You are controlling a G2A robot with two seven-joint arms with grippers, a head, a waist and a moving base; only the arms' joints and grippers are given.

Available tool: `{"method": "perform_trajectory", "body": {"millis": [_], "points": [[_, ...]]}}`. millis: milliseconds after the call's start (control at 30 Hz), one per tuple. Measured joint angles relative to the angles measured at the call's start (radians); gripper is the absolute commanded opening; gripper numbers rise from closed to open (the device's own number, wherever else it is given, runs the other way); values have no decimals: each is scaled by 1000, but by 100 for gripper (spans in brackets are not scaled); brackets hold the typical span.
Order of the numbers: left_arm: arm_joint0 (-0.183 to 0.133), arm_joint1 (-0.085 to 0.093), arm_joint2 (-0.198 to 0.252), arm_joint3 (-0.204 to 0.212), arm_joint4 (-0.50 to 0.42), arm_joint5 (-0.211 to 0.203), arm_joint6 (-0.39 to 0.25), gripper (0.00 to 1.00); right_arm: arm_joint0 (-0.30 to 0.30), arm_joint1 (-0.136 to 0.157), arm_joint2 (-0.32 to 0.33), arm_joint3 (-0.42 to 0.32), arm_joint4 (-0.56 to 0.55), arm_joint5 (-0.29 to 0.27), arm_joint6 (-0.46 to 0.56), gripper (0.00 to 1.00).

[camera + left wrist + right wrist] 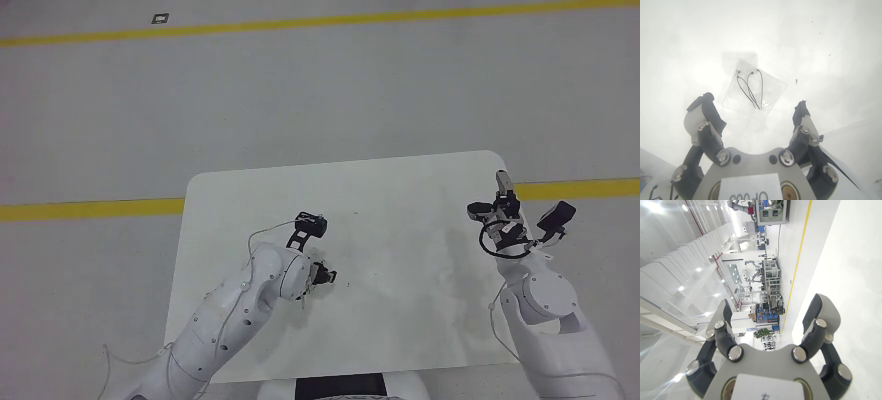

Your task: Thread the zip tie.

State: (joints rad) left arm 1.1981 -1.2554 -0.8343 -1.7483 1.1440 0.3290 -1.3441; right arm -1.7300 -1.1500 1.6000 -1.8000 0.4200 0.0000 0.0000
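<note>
Your left claw (754,101) hovers released, black zip ties (751,89) in their clear container (776,83) just ahead, likely for picking; right claw (771,301) rests released, well apart.

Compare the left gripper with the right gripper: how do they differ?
The left gripper points down at the white table, toward a clear square tray of black zip ties; the right gripper points past the table edge into the room. The left fingers have ragged black wrapping at the tips; the right fingers have ribbed black pads. Both are open and empty.
</note>
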Motion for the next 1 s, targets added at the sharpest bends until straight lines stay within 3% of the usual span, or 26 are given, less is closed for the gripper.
{"method": "perform_trajectory", "body": {"millis": [133,300,367,400,533,800,1000], "points": [[2,0,0,-2,2,0,4,100,0,0,0,0,0,0,0,100],[32,5,-1,-34,39,11,34,97,0,0,0,0,0,0,0,100],[41,5,-1,-49,59,11,26,68,0,0,0,0,0,0,0,100],[45,5,-1,-56,67,11,25,46,0,0,0,0,0,0,0,100],[62,4,-10,-71,90,11,36,30,0,0,0,0,0,0,0,100],[83,4,-30,-91,103,11,40,28,0,0,0,0,0,0,0,100],[71,-1,-34,-50,72,8,53,26,0,0,0,0,0,0,0,100]]}}
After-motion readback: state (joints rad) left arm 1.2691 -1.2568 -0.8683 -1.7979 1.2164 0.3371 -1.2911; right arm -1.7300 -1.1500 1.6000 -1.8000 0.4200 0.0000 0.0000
